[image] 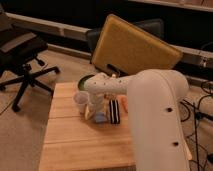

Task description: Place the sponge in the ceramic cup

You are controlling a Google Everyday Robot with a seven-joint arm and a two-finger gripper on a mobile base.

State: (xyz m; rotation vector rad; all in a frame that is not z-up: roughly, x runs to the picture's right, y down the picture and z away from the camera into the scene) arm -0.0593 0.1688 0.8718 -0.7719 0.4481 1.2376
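The light-blue sponge lies on the wooden table, just right of the small white ceramic cup, which stands upright. My gripper hangs at the end of the white arm, low over the sponge, its open fingers to either side of it. The arm hides part of the sponge and the cup's right side.
A black bar with a white stripe lies right of the sponge, and a small orange piece beyond it. A dark green bowl sits at the table's back edge. A yellow board leans behind. An office chair stands at left.
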